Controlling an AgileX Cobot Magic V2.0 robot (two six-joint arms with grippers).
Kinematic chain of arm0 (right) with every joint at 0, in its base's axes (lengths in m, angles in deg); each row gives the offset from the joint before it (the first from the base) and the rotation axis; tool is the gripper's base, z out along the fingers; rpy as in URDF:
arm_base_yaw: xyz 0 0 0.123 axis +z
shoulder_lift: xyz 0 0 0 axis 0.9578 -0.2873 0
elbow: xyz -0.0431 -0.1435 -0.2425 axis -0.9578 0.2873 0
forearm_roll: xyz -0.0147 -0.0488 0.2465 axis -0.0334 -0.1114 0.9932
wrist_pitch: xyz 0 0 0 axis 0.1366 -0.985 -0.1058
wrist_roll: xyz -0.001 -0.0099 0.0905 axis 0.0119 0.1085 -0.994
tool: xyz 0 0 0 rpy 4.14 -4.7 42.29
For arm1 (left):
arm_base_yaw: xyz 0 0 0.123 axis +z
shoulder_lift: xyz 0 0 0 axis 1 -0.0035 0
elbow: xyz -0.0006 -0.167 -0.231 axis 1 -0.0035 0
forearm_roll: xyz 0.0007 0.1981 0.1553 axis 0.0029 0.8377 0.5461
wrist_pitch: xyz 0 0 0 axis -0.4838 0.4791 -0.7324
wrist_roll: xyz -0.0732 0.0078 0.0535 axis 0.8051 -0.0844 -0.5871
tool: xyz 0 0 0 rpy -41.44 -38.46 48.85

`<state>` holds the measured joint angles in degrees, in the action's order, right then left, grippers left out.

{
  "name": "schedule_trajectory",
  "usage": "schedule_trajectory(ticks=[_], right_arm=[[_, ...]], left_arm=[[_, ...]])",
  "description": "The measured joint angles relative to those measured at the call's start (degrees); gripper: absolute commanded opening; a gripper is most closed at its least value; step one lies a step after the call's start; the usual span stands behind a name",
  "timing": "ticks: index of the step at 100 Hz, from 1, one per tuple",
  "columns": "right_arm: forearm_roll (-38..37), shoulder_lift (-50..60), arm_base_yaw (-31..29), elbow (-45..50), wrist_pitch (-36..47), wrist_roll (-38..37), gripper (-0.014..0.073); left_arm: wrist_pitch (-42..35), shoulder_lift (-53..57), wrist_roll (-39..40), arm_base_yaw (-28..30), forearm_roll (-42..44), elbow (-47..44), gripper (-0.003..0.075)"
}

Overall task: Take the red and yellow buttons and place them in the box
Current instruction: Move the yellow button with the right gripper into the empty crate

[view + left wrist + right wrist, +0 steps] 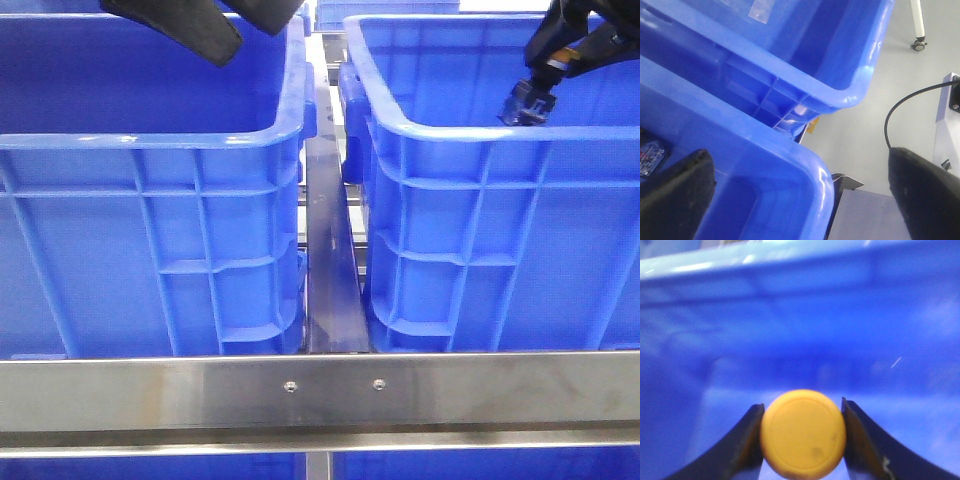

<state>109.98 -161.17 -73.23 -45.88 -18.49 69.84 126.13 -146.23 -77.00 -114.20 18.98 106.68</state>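
Note:
My right gripper (802, 406) is shut on the yellow-orange button (803, 436), whose round cap fills the gap between the two dark fingers. In the front view this gripper (523, 106) hangs inside the right blue crate (470, 135), just behind its near rim. My left gripper (255, 38) is wide open and empty above the far right corner of the left blue crate (150, 145). In the left wrist view its fingers (677, 187) straddle that crate's rounded corner rim (805, 165). The red button is not in view.
A steel rail (330, 270) runs between the two crates, and a steel crossbar (320, 390) spans the front. A third blue crate (840, 55) stands behind the left one. A small circuit board (650, 156) lies in the left crate. A black cable (905, 102) hangs over the grey floor.

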Motion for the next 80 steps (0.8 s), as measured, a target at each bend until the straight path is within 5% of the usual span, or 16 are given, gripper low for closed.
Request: schedule_trajectory(ticks=[29,80], right_arm=[[0.7,-4.9,4.2,-0.2,8.8,6.6,0.0108],[1.4,-8.9,4.3,-0.2,15.4,7.3,0.0108]], left_arm=[[0.0,0.0,0.0,0.0,0.0,0.0,0.0662],[-0.2,0.0,0.0,0.0,0.0,0.1,0.0662]])
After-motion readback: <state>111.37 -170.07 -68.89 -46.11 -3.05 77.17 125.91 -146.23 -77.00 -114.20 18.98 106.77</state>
